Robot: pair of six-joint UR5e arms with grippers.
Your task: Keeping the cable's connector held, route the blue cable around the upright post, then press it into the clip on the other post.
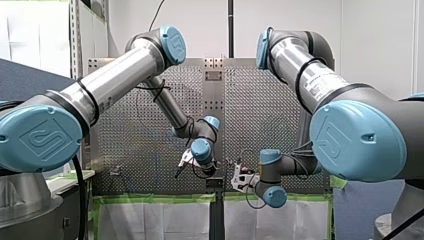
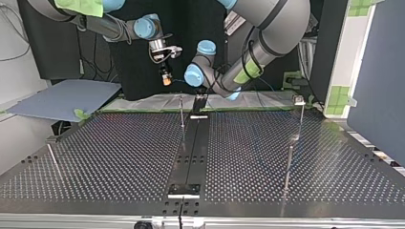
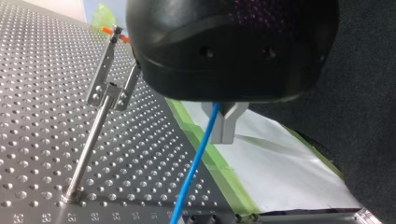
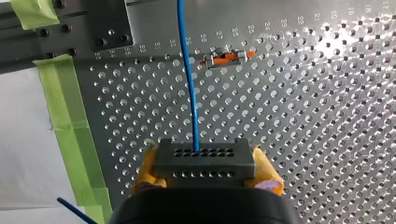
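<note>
The thin blue cable passes between the metal fingers of my left gripper, which is shut on it just past the table's taped edge. It runs on to a grey connector block, on which my right gripper is shut with its yellow pads. From the block the cable leads ahead over the perforated plate. Beside my left gripper an upright post carries a metal clip with an orange tip. The right wrist view sees a clip from above, close beside the cable and apart from it.
Green tape and a white sheet border the plate's edge. In the top view, a thin post stands near both grippers, a taller clip-topped post at the right and a short one at the left. A black rail runs down the middle.
</note>
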